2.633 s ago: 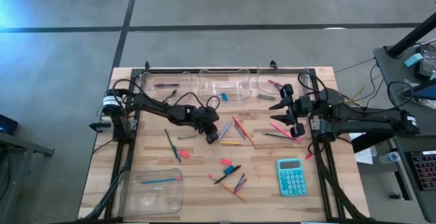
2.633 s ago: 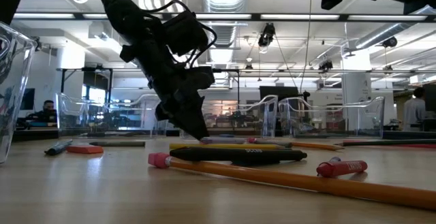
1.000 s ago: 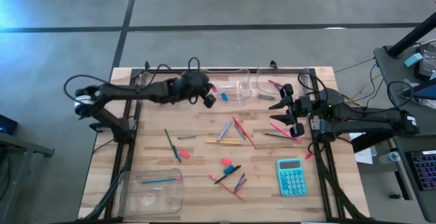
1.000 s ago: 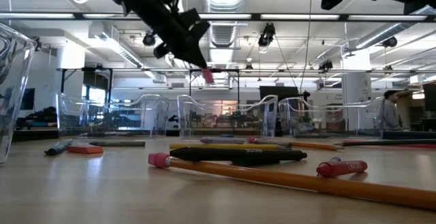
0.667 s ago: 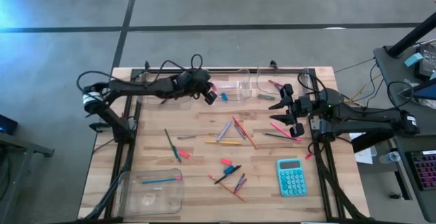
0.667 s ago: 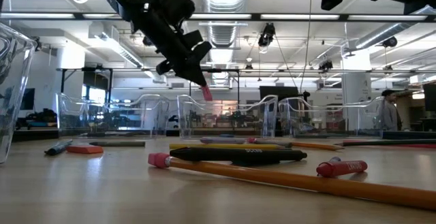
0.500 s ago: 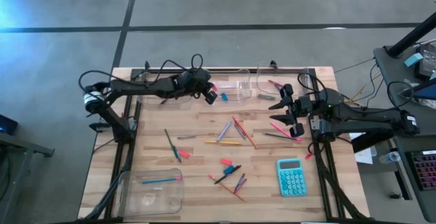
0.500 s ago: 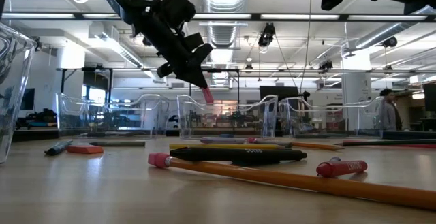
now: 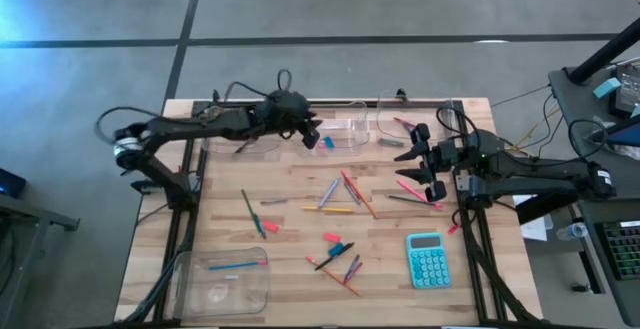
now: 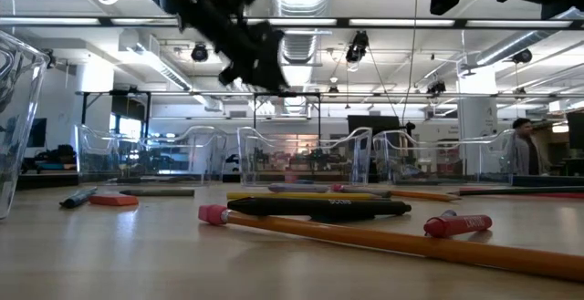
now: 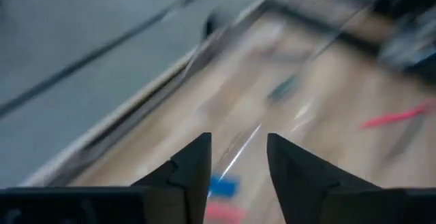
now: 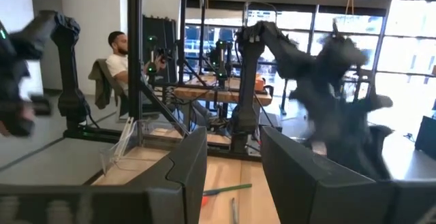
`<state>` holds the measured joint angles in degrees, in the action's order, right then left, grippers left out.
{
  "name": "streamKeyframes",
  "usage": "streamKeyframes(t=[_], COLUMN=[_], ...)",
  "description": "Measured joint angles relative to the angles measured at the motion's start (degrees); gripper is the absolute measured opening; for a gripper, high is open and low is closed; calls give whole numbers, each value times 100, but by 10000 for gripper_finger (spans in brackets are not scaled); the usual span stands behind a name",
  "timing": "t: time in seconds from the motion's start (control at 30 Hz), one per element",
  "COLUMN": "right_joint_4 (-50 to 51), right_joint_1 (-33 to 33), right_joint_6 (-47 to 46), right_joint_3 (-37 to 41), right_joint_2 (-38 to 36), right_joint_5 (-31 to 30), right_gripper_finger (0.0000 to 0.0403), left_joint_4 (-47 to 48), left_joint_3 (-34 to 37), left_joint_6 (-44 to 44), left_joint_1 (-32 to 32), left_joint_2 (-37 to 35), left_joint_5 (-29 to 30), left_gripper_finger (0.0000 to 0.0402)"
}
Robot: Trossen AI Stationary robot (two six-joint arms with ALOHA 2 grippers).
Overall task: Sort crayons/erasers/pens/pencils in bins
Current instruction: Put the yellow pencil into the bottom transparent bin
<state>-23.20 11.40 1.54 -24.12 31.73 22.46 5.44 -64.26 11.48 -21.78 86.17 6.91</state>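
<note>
- The high camera hangs above me and looks straight down, taking in the whole worktop, both my arms and the grey floor around.
- The low camera sits at worktop height, close to an orange pencil, facing level across into the room.
- My left wrist camera looks past my left hand down onto the worktop.
- My right wrist camera looks past my right hand across at my left arm.
- All 4 share the worktop.
</note>
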Motion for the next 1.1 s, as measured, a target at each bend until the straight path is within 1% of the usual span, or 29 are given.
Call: streamKeyframes(t=[0.07, 0.13, 0.33, 0.4, 0.5, 0.6, 0.73, 0.8, 0.93, 1.1], right_joint_4=[7, 7, 0, 0, -4, -22, -24, -22, -22, -20], right_joint_1=[0, 0, 0, 0, 0, 0, 0, 0, -2, -2], right_joint_6=[0, 2, 2, 2, 0, 0, -32, -69, -72, -54], right_joint_3=[0, 0, 0, 0, 0, 0, 0, 0, 0, 0], right_joint_2=[0, 0, 0, -2, -2, -1, -2, -1, -2, -2], right_joint_5=[0, -2, -2, -2, -4, -7, -7, -7, -7, -7], right_gripper_finger=[128, 128, 128, 128, 128, 128, 128, 128, 128, 128], left_joint_4=[-34, 183, 1533, 2078, 2596, 2725, 2661, 2653, 2579, 2488], left_joint_3=[-176, -326, -630, -693, -676, -538, -252, -174, -169, -169], left_joint_6=[-72, -231, -457, -481, -106, 379, 659, 740, 696, 468], left_joint_1=[231, 548, 1868, 2247, 2630, 2812, 2852, 2852, 2837, 2765], left_joint_2=[-220, -372, -450, -405, -358, -286, 6, 183, 641, 1195], left_joint_5=[-41, -33, 686, 737, 763, 764, 368, 300, 274, -55], left_gripper_finger=[133, 134, 134, 134, 134, 134, 134, 135, 135, 135])
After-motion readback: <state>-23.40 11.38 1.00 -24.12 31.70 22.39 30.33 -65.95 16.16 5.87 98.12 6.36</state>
